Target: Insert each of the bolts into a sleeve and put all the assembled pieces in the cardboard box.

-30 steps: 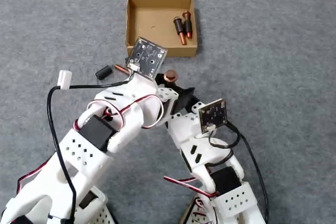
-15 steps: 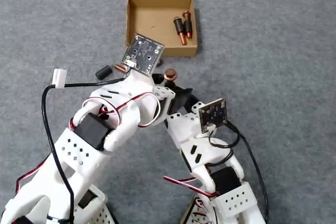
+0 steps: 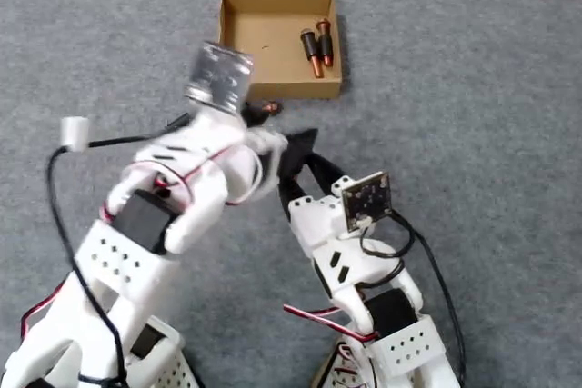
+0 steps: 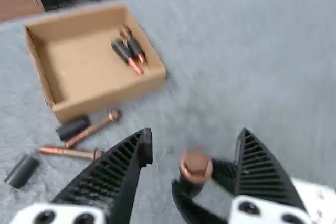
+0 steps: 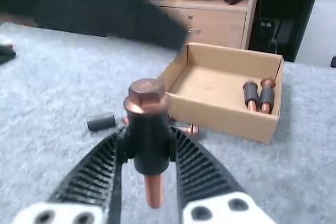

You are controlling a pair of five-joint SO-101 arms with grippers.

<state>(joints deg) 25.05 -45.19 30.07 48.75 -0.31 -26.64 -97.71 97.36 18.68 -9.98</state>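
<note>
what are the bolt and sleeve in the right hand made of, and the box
Bolt: metal with a dull coppery sheen, possibly copper-plated.
Sleeve: matte black, plastic or rubber; can't tell which.
Cardboard box: plain brown cardboard, matte, raw cut edges.

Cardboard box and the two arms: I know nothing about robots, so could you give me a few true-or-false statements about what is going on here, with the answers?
1. The cardboard box holds two assembled pieces. True.
2. The right gripper has nothing between its fingers. False: it is shut on a sleeved bolt, held upright with the head up.
3. The left gripper is open. True.
4. Every bolt is in the box. False: a loose bolt lies on the table outside it.
</note>
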